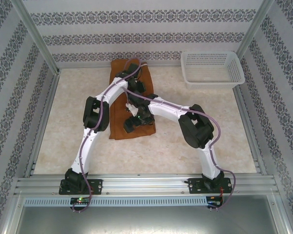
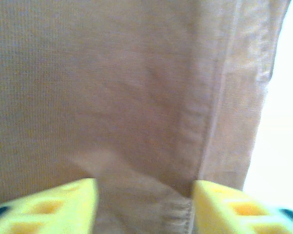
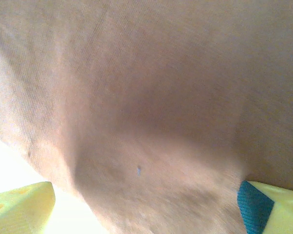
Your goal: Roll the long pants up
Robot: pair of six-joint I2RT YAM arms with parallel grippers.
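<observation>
Top external camera: a pale marbled surface point(image 1: 156, 156) carries the long pants point(image 1: 118, 124), a rust-brown strip laid lengthwise from the far edge toward the middle, left of centre, with bare room on both sides. A white lattice basket point(image 1: 213, 81) stands well apart in the far right corner. Left wrist camera: the left jaws are released, yellow fingers point(image 2: 54, 204) parted over a seam of the pants; right wrist camera: the right jaws are spread wide, fingers point(image 3: 22, 207) over the fabric near its edge, gripping nothing.
</observation>
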